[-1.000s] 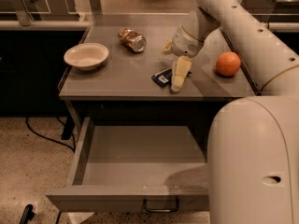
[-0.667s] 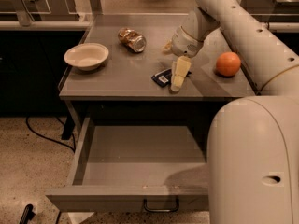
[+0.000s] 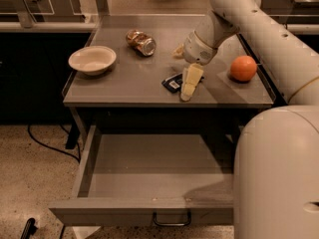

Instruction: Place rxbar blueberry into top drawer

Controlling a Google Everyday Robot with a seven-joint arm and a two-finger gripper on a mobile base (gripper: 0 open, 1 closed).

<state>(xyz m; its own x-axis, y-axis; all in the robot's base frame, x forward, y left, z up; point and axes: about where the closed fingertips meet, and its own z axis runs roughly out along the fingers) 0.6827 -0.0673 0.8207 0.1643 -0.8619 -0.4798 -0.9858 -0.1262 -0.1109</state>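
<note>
The rxbar blueberry (image 3: pixel 172 83), a small dark navy wrapper with a white patch, lies flat on the grey table top near its front edge. My gripper (image 3: pixel 189 83) hangs from the white arm right beside it, touching or overlapping the bar's right end and pointing down toward the front edge. The top drawer (image 3: pixel 99 183) below the table is pulled wide open. Its grey inside shows with nothing in it, and a small dark handle (image 3: pixel 172 220) sits on the front panel.
A white bowl (image 3: pixel 92 59) sits at the table's left. A crushed gold-brown can (image 3: pixel 141 42) lies at the back middle. An orange (image 3: pixel 243 68) sits at the right. My white base (image 3: pixel 276 173) fills the lower right, beside the drawer.
</note>
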